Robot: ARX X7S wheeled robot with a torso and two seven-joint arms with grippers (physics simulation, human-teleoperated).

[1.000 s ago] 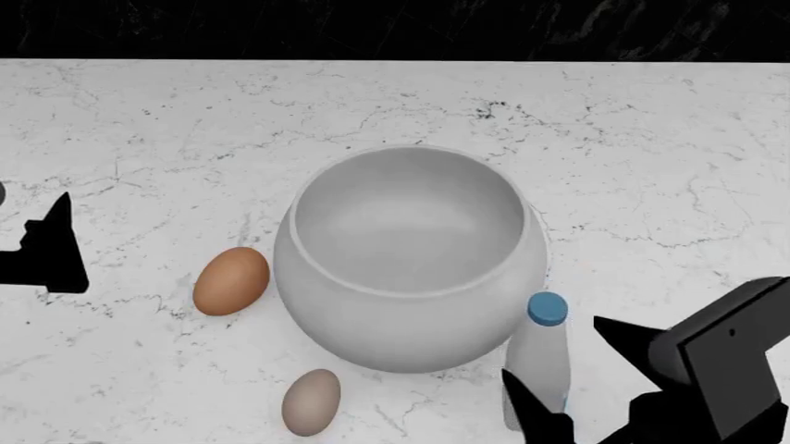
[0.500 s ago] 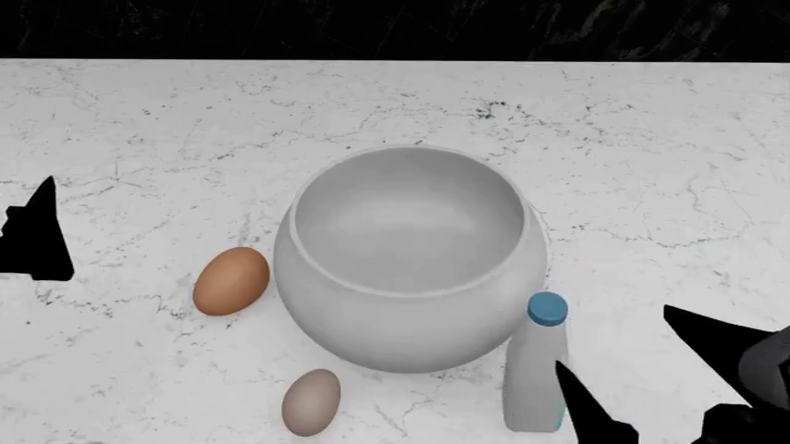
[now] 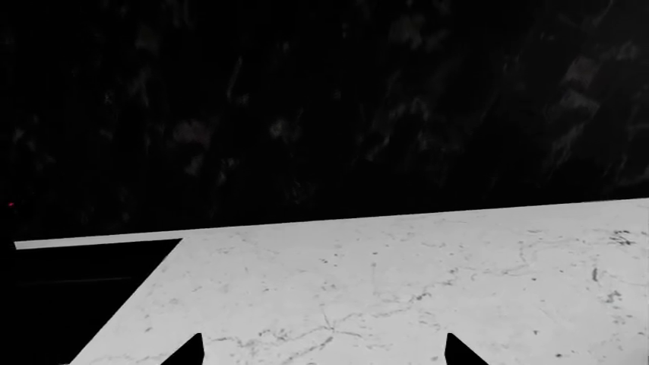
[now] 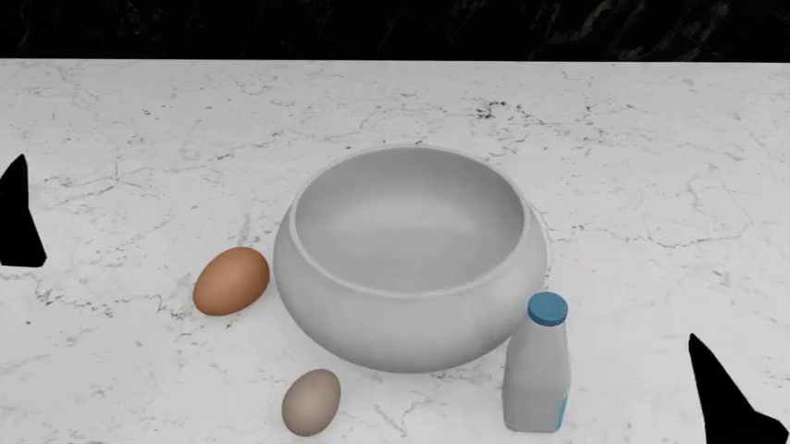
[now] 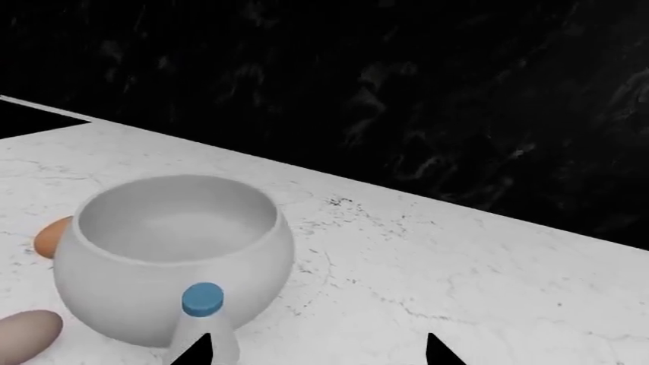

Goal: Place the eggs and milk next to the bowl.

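Observation:
The grey-white bowl (image 4: 410,259) stands mid-counter. The orange-brown egg (image 4: 231,281) lies against its left side. The grey-beige egg (image 4: 311,401) lies at its front left. The milk bottle (image 4: 538,370) with a blue cap stands upright at its front right. One finger (image 4: 18,222) of my left gripper shows at the left edge, and one finger (image 4: 728,398) of my right gripper shows right of the milk. My left gripper (image 3: 324,353) is open over bare marble. My right gripper (image 5: 319,353) is open and empty, with the milk (image 5: 208,338), bowl (image 5: 172,251) and both eggs (image 5: 51,236) beyond it.
The white marble counter (image 4: 642,139) runs to a black wall (image 4: 395,28) at the back. The left wrist view shows the counter's end and a dark drop (image 3: 91,266) beside it.
My right gripper has drawn back to the lower right, away from the milk, which stays upright by the bowl. My left gripper has slid out toward the left edge.

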